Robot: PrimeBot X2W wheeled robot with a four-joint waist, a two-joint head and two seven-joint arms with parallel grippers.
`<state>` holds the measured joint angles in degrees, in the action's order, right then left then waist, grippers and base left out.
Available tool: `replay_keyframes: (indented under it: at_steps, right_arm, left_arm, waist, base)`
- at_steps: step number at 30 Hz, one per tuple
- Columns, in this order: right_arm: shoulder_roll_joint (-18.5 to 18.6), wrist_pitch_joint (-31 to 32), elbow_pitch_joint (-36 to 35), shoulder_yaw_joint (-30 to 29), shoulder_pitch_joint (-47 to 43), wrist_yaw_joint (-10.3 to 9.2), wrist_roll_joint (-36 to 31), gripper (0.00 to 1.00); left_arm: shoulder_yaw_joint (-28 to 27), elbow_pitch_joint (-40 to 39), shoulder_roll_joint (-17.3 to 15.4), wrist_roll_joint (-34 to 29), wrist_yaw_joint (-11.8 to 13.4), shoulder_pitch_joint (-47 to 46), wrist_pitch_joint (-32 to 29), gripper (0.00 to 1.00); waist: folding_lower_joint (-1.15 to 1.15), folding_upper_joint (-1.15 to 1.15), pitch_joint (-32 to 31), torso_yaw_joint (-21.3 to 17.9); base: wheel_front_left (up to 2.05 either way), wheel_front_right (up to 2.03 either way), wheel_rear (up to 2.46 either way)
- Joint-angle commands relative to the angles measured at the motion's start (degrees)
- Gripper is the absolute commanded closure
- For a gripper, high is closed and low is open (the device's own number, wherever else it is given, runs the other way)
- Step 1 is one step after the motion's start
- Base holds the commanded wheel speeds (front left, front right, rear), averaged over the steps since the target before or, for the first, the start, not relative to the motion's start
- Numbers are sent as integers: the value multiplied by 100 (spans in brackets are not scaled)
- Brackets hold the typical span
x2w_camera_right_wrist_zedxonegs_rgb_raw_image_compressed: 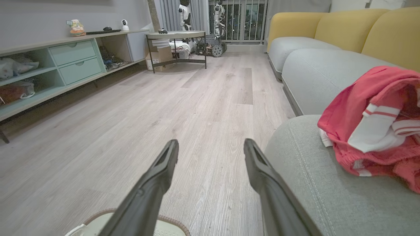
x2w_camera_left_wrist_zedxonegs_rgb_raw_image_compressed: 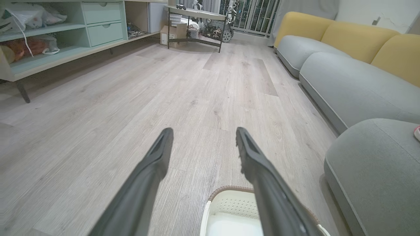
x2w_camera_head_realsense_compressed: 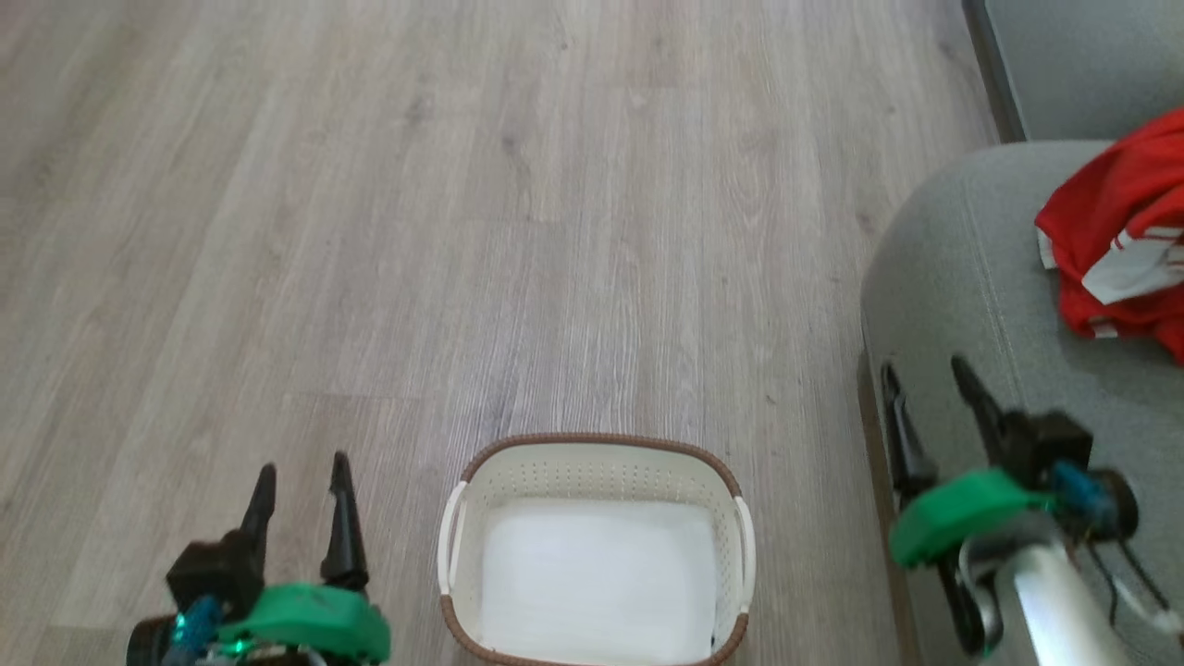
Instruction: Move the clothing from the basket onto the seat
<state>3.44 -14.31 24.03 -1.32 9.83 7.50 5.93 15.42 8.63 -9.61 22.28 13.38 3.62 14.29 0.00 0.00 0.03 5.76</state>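
Basket (x2w_camera_head_realsense_compressed: 601, 438) nearest, on floor (x2w_camera_head_realsense_compressed: 462, 231) btwn my arms, white bottom bare, nothing inside. L fingers (x2w_camera_head_realsense_compressed: 344, 518) just left of it, spread wide, empty. R fingers (x2w_camera_head_realsense_compressed: 979, 398) over seat's (x2w_camera_head_realsense_compressed: 962, 277) rounded front edge, spread wide, empty. Clothing (x2w_camera_head_realsense_compressed: 1119, 240) further on, heaped on seat ahead-right of R fingers, well apart from L. Not done yet; tidy-up = R arm's job.

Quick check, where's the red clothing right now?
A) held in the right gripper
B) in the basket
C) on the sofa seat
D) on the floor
C: the clothing lies heaped on the seat, the basket shows a bare white bottom, and the right gripper is open with nothing in it.
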Motion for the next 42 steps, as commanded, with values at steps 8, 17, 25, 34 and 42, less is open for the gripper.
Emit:
replay_keyframes:
  at_steps: [8,17,25,34,42]
  right_arm:
    - [-54,-39,-603,331,-352,-1,293,0]
    - [-56,-56,-699,361,-579,-1,392,0]
    - [-56,-61,-651,380,-617,-1,417,0]
    - [-56,-64,-608,404,-635,-1,437,0]
    - [-56,-66,-588,406,-633,-1,453,0]
  left_arm:
    - [-586,-442,86,-189,-122,199,71,0]
    - [-728,-279,155,-361,-330,363,71,0]
    - [-728,-86,204,-484,-496,265,71,0]
    - [-707,-13,256,-620,-576,203,71,0]
    - [-702,54,287,-707,-629,148,71,0]
  waist:
    - [0,0,-135,51]
    - [0,0,-207,41]
    - [0,0,-226,7]
    - [0,0,-239,-6]
    - [0,0,-245,-12]
  base:
    - [0,0,0]
    - [0,0,0]
    - [0,0,0]
    - [0,0,0]
    - [0,0,0]
